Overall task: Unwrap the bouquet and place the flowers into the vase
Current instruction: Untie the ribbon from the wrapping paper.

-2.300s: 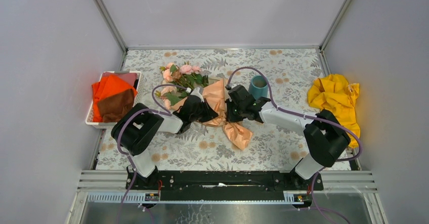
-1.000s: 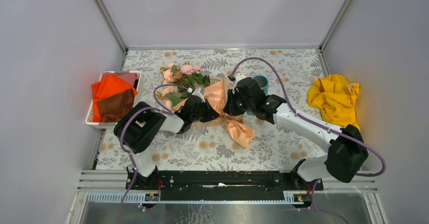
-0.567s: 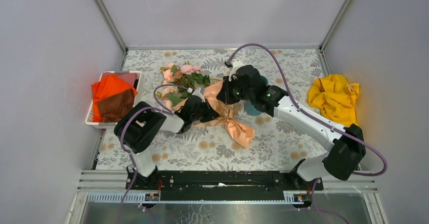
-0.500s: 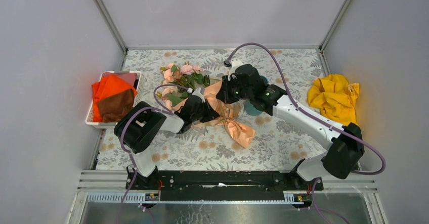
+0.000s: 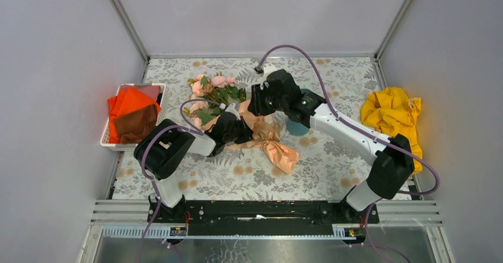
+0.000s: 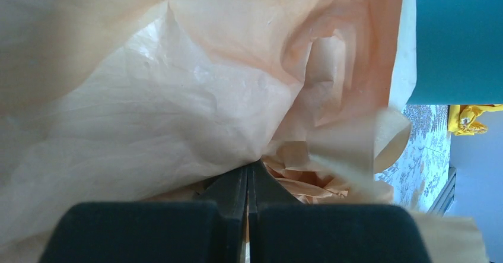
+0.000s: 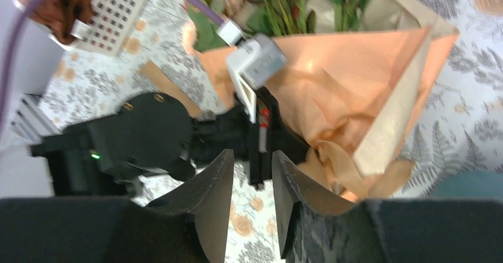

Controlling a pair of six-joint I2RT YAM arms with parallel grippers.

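Observation:
The bouquet lies across the middle of the table, its peach-tan paper (image 5: 277,151) crinkled and its flowers (image 5: 215,88) pointing to the far left. My left gripper (image 5: 242,130) is shut, its tips pinching a fold of the paper (image 6: 178,108). My right gripper (image 5: 262,101) hovers above the wrap, open with nothing between its fingers (image 7: 209,199). Below it I see the paper (image 7: 350,85), the tan ribbon (image 7: 337,162) and the green stems (image 7: 283,2). The teal vase (image 5: 295,127) stands just right of the wrap, mostly hidden under my right arm, and fills the upper right of the left wrist view (image 6: 459,43).
A white basket (image 5: 112,141) with orange and brown cloths sits at the left edge. A yellow cloth (image 5: 392,118) lies bunched at the right. Grey walls close in the floral-patterned table on three sides.
My right gripper has moved back and to the left, over the wrap, and its jaws have opened. The left gripper has kept its pinch on the paper without moving.

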